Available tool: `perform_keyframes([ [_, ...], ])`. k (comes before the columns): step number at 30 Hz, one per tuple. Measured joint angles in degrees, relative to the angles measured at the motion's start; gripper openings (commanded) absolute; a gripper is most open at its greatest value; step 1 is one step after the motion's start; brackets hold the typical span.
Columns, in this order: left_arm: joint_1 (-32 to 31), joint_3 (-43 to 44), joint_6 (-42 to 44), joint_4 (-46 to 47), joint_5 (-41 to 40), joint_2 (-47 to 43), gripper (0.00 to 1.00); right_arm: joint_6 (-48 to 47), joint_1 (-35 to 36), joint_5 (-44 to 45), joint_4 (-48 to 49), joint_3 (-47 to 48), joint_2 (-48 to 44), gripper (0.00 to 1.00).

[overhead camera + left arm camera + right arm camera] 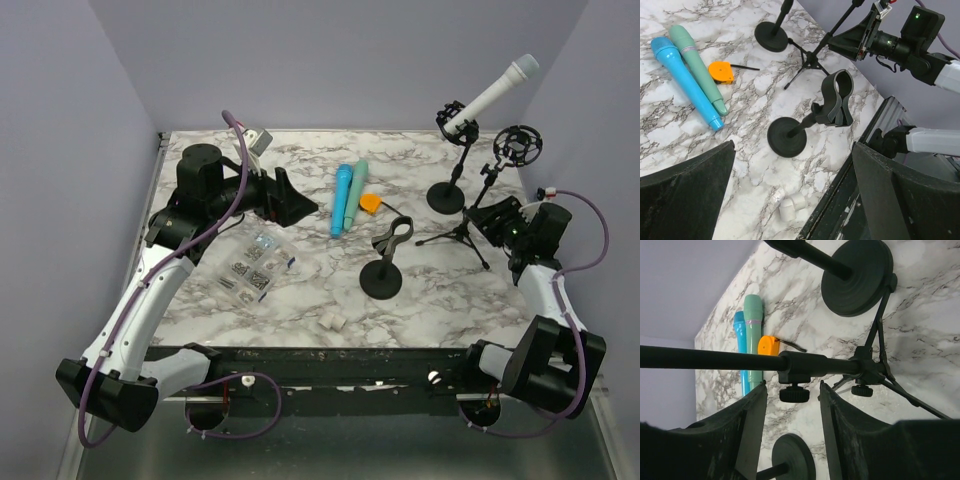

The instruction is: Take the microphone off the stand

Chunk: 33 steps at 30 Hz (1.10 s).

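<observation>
Top external: three stands [381,262], three microphones [490,97].

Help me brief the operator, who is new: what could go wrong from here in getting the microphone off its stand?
1. The right gripper, jaws open, brackets the pole of the tripod stand, whose mount looks empty; closing there would likely grab the wrong stand.
2. The white microphone juts out tilted, high above its round-base stand; a sideways pull may tip that stand into the tripod beside it.
</observation>
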Motion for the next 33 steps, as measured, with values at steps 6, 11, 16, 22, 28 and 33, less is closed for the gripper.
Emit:
perform_keyframes([
  [6,0.0,-0.09,0.0,0.11,0.0,0.0,0.99,-1.77,0.0,-0.02,-0.07,1.05,0.42,0.38],
  [11,0.0,-0.2,0.0,0.15,0.0,0.0,0.99,-2.4,0.0,-0.02,-0.26,1.05,0.63,0.3],
  [16,-0.26,-0.28,0.0,0.15,-0.02,0.0,0.99,-3.15,0.0,0.04,-0.5,1.05,0.7,0.1],
  [22,-0.26,-0.31,0.0,0.15,-0.02,0.0,0.99,-5.29,3.21,5.44,-4.07,2.84,-0.04,0.01],
  [28,-0.28,-0.31,0.0,0.15,-0.07,0.0,0.99,-8.04,12.5,21.53,-10.19,6.8,-1.33,0.01],
  [33,-0.52,-0.31,0.0,0.15,-0.11,0.0,0.99,-9.42,17.59,33.62,-14.21,8.98,-1.55,0.01],
])
